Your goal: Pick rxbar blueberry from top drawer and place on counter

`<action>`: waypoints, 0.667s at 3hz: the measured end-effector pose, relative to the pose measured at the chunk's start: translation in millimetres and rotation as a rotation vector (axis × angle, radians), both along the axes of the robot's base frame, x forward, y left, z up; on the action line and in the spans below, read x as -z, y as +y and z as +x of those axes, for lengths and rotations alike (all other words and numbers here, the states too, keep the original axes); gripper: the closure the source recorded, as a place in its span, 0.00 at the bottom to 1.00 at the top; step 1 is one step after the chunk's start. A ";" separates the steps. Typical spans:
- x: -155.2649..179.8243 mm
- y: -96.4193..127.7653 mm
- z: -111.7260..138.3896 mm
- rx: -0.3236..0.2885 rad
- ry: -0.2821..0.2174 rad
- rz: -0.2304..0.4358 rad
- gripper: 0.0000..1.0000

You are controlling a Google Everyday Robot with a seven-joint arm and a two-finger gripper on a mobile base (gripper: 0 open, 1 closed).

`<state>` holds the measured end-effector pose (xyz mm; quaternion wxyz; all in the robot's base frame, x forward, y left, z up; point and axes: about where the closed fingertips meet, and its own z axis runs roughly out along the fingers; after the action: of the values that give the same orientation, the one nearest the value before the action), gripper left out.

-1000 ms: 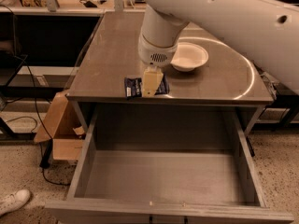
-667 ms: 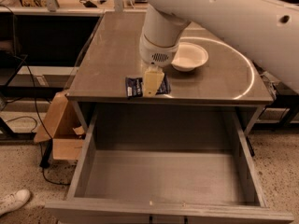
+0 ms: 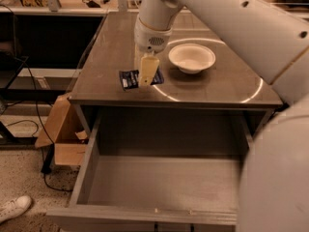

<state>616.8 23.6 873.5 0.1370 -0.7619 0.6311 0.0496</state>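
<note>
The rxbar blueberry [image 3: 128, 79], a small dark blue wrapper, is held in my gripper just above the counter [image 3: 106, 47] near its front edge. My gripper [image 3: 148, 72] hangs from the white arm directly over the bar's middle and covers part of it. The top drawer [image 3: 164, 182] is pulled fully out below the counter, and its grey floor is bare.
A white bowl [image 3: 191, 57] stands on the counter to the right of the bar, inside the thin bright circle. A cardboard box [image 3: 60, 137] and cables lie on the floor at the left, and a white shoe [image 3: 14, 208] at the bottom left. The arm's body [image 3: 275, 178] fills the lower right.
The arm's body now fills the lower right. The gripper has carried the bar back and to the left over the counter.
</note>
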 end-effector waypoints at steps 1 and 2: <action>-5.9 21.7 25.2 -0.072 0.022 0.038 1.00; -5.7 23.2 26.7 -0.067 0.012 0.044 1.00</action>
<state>643.5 46.8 879.2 0.1480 -0.7790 0.6050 0.0725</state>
